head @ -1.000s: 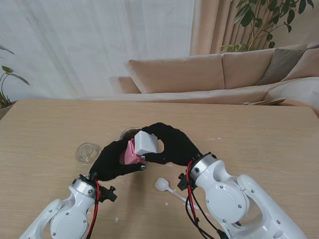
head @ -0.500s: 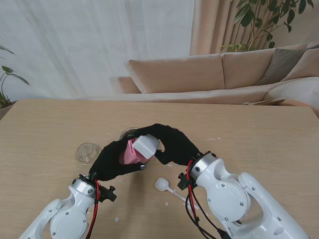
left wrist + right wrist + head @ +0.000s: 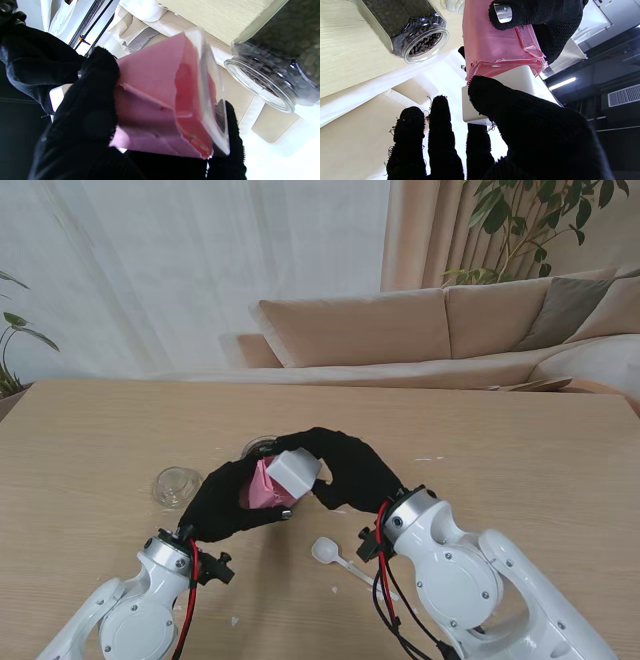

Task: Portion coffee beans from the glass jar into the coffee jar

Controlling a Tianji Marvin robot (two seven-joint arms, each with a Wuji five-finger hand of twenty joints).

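Spoon (image 3: 338,560): a white spoon is seen lying on the table (image 3: 520,450), nearest to me, just beside the right forearm and untouched.
Left hand (image 3: 225,505): black-gloved fingers are closed around the pink body of the coffee jar (image 3: 262,488), which is held tilted above the table; in the left wrist view the grip on the pink wrap is shown from both sides.
Right hand (image 3: 350,470): the white lid (image 3: 293,469) at the jar's end is pinched by the thumb and a finger; in the right wrist view the other fingers (image 3: 440,130) are seen spread and free of it.
Coffee jar's place: it is held up between the two hands, at the middle of the table, touching nothing else.
Small glass (image 3: 177,485): a clear, low glass is set on the table to the left of the left hand, apart from it.
Glass jar (image 3: 260,448): it is mostly hidden behind the hands in the stand's view, just beyond them; in the wrist views it (image 3: 405,30) is shown open-mouthed and filled with dark beans.
In the way: the glass jar's mouth is screened by the joined hands and the held jar.
Beyond the table: a beige sofa (image 3: 420,330), pale curtains and a plant are seen.
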